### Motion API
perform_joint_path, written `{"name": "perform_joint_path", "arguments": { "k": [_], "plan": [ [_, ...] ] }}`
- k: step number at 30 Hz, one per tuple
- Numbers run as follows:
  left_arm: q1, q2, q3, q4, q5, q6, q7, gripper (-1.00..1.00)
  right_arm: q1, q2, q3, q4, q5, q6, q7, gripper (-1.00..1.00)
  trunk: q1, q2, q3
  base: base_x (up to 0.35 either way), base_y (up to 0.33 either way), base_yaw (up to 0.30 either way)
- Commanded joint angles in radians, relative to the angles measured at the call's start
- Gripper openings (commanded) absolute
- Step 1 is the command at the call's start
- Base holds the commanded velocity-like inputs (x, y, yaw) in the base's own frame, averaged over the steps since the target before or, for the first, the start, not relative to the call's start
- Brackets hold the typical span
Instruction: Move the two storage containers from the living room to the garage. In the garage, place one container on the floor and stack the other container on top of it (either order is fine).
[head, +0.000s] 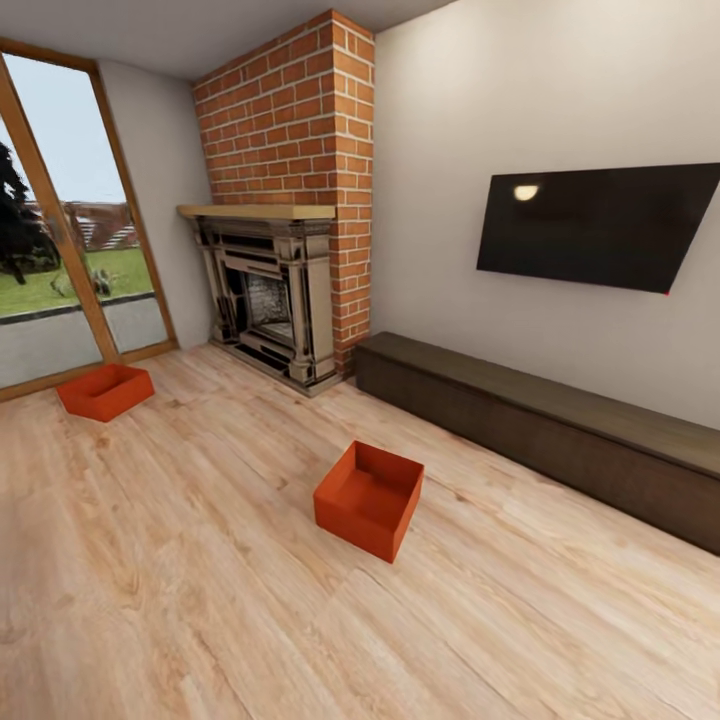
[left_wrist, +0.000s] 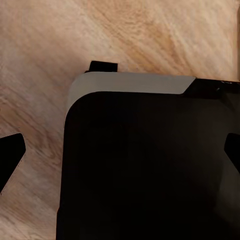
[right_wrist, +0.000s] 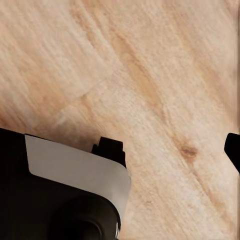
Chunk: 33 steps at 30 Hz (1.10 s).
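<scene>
Two orange-red open-top storage containers stand on the light wood plank floor of the living room. The nearer storage container (head: 368, 498) sits mid-floor in the head view, turned at an angle. The farther storage container (head: 105, 391) rests by the glass doors at the left. Both look empty. My left gripper (left_wrist: 120, 152) hangs open over my own dark base, its fingertips (left_wrist: 11, 155) far apart with nothing between them. My right gripper (right_wrist: 120, 150) points down at bare planks, one fingertip (right_wrist: 233, 150) at the frame edge, standing open and empty.
A red brick fireplace (head: 285, 250) rises at the back. A long dark low cabinet (head: 540, 430) runs along the right wall under a black wall TV (head: 595, 225). Wood-framed glass doors (head: 60, 260) are at the left. My base (left_wrist: 150, 170) shows under both wrists.
</scene>
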Motion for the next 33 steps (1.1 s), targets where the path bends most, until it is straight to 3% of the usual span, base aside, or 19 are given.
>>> {"name": "perform_joint_path", "arguments": {
  "k": [1,12,33],
  "plan": [
    [0.001,0.000,0.001,-0.003,0.010,0.001,0.000,1.00,-0.001,0.000,-0.008,0.003,0.006,-0.005,0.003,1.00,0.001,0.000,-0.001,0.336,0.000,0.000],
    [0.001,0.000,0.001,-0.004,0.009,-0.001,0.000,1.00,-0.001,0.000,-0.008,0.002,0.006,-0.009,0.003,1.00,0.001,0.000,-0.001,0.293,0.000,0.087],
    [0.001,-0.001,0.001,-0.005,0.021,-0.002,0.000,1.00,-0.001,0.000,-0.008,0.002,0.005,-0.010,0.003,1.00,0.001,0.000,-0.001,0.014,0.000,0.245]
  ]
}}
